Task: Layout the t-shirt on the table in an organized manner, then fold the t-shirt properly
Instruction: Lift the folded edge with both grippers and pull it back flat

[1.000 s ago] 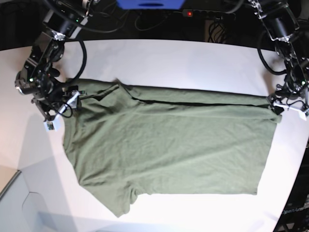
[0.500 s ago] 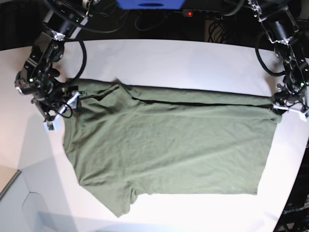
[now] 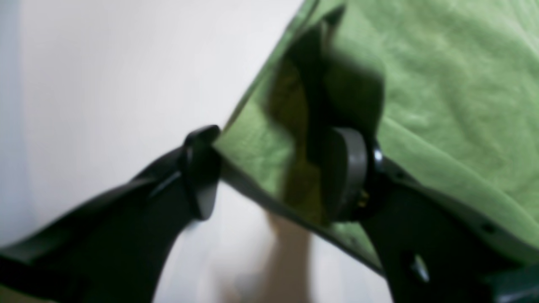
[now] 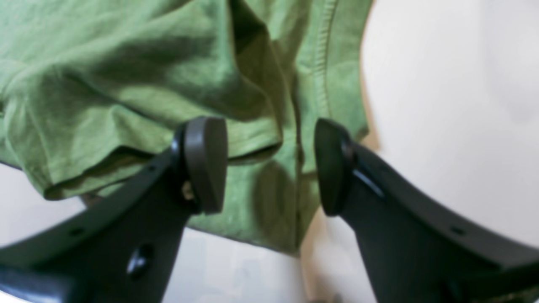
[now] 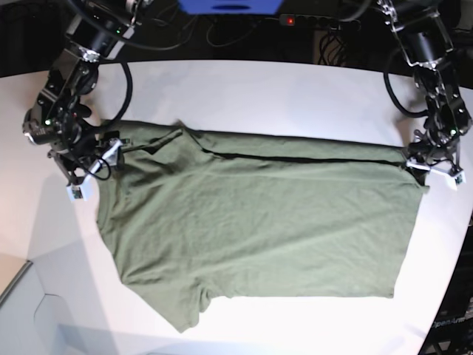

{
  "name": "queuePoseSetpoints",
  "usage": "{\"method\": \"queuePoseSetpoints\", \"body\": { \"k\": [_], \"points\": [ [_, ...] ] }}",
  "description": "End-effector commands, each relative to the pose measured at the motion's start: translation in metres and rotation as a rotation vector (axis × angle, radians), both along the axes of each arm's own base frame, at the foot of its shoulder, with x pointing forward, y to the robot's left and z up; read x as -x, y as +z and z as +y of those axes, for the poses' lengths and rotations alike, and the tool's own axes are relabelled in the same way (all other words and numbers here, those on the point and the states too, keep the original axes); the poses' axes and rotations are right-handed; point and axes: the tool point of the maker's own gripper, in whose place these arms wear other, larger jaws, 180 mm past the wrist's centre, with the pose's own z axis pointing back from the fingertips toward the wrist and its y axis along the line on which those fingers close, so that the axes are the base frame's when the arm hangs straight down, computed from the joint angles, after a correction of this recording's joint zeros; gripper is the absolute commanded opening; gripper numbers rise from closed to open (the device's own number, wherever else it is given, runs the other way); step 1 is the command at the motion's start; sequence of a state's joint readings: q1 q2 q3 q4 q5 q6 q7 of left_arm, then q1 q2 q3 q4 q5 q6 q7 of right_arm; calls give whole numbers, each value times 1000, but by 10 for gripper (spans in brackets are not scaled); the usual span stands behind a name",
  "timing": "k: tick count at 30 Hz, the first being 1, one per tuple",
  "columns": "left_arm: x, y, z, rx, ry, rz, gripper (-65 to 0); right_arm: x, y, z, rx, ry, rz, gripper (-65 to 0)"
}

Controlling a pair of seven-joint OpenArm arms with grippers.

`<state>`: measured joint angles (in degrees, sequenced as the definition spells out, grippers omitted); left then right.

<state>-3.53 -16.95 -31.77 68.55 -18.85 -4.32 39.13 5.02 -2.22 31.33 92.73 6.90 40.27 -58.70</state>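
Left gripper [image 5: 432, 168] closed partway around the hem corner, right gripper [image 5: 83, 177] barely moved, both spread over cloth, pinching nothing; t-shirt [image 5: 259, 222] lies half-folded on the table [image 5: 259, 89], so I reckon next I regrip for another fold.

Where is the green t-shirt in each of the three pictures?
Base: the t-shirt lies spread across the middle of the table.
Left wrist: it fills the upper right, one corner between the left tool tips.
Right wrist: it fills the upper left, behind the right tool.
Shared landmark: the white table.
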Motion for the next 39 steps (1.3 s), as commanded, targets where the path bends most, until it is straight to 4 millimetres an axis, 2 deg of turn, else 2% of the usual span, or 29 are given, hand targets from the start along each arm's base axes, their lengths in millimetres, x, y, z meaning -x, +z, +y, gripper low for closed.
{"method": "queuePoseSetpoints", "body": {
  "k": [1,7,13,20,22,24,25,28,29,34,39],
  "points": [
    [-10,17,10,-32,2,-45,-291,-11,14,-2,0,-4,-57,-315],
    [-10,17,11,-33,2,-45,-298,-11,14,-2,0,-4,-57,-315],
    [-10,17,11,-33,2,-45,-419,-6,9,-2,-2,-5,-37,-312],
    [-10,17,11,-33,2,-45,-442,5,1,-1,-3,-5,-9,-310],
    [-10,17,11,-33,2,-45,-505,7,4,-4,10,-6,-16,-310],
    [-10,17,11,-34,8,-46,-639,13,7,-6,28,-7,-23,-310],
    [-10,17,11,-31,10,-44,-650,14,10,-6,37,-4,-27,-310],
    [-10,17,11,-31,8,-44,-631,21,13,-3,46,-2,-32,-310],
    [-10,17,11,-31,8,-44,-647,23,12,-3,45,-5,-31,-310],
    [-10,17,10,-31,7,-45,-649,39,-6,-3,33,-6,24,-310],
    [-8,15,10,-31,7,-40,-649,49,-14,-3,29,-5,52,-310]
  ]
}}
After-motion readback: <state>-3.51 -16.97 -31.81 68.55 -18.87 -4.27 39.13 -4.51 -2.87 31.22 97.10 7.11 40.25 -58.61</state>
